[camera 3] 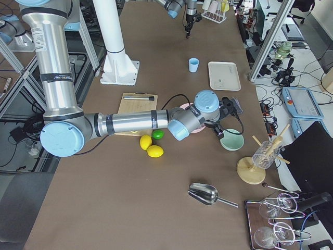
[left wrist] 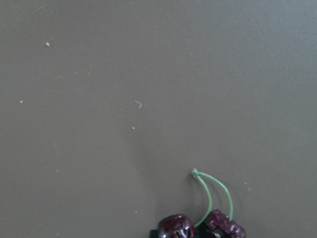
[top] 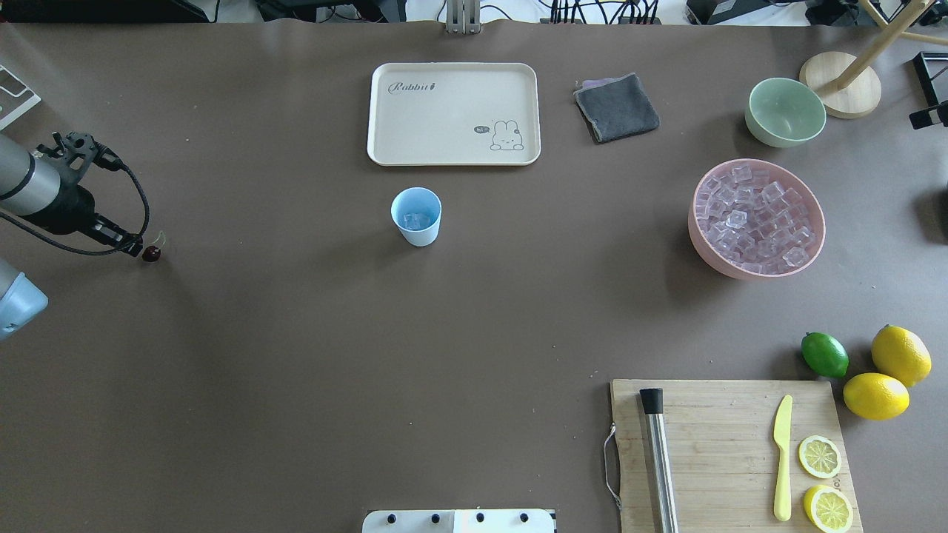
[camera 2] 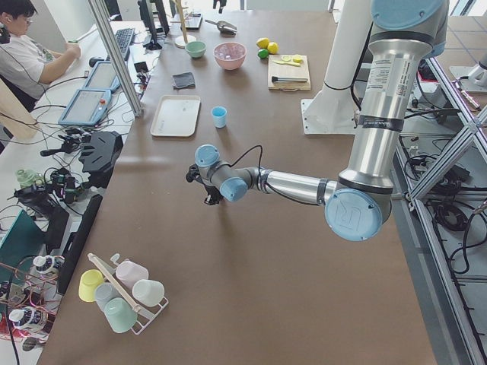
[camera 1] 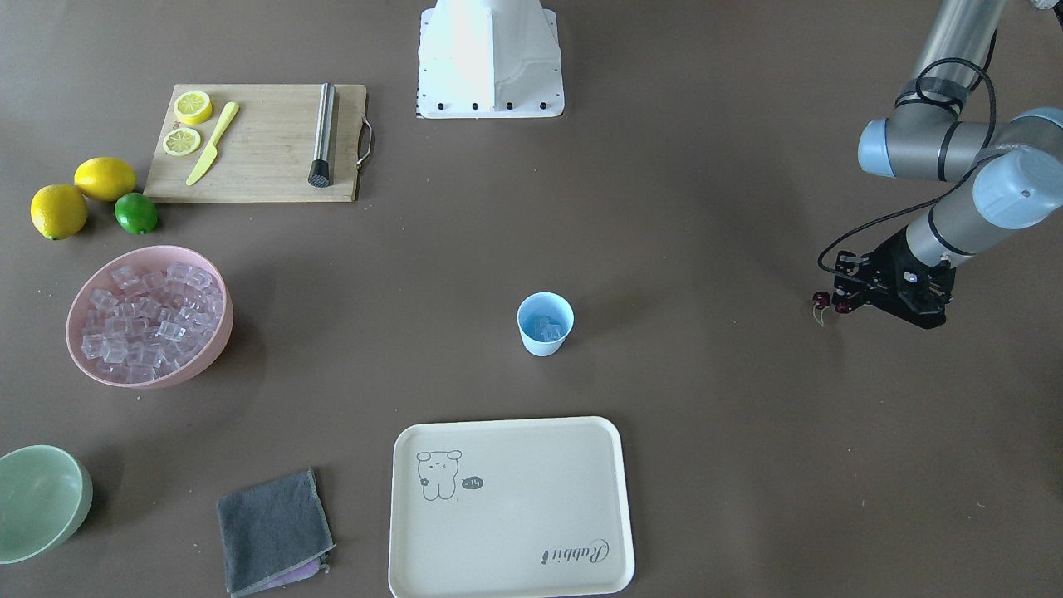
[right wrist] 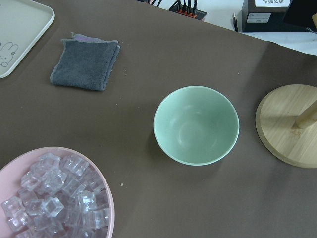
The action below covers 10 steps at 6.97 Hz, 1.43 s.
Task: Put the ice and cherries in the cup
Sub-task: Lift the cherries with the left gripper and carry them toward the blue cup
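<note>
Holding two dark-red, green-stemmed cherries (left wrist: 174, 229) clamped in my left gripper (camera 1: 835, 301), I judge them light, slippery, safest gripped by the fruit.

The cream tray (top: 444, 118) bears the word "Rabbit" and a small "hi" speech bubble.

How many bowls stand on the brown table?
2. The large pink bowl, filled with clear ice cubes, and the empty pale green bowl beside it, nearer the grey cloth. None seems hidden.
</note>
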Each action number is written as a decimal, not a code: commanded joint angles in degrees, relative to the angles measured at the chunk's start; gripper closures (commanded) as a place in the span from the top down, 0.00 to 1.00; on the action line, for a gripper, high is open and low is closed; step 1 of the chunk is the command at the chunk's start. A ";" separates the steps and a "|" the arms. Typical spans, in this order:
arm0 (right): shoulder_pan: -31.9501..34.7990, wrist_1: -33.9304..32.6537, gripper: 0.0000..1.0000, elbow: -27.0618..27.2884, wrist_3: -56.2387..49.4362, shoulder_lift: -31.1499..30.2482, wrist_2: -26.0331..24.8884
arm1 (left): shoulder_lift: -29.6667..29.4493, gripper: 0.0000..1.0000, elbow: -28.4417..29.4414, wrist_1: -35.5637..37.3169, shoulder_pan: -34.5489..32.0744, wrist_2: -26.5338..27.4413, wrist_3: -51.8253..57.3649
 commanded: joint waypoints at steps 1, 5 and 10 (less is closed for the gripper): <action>-0.02 0.17 1.00 -0.06 0.00 -0.73 0.23 | -1.15 0.00 -2.69 0.11 -1.13 -0.09 -0.60; -0.02 -0.10 1.00 -0.59 0.09 -1.26 0.84 | -11.58 0.00 -3.92 0.38 -4.03 0.00 -4.00; -0.90 -0.10 1.00 -0.77 0.17 -1.62 1.19 | -23.63 0.00 -8.06 0.02 1.58 0.61 -15.28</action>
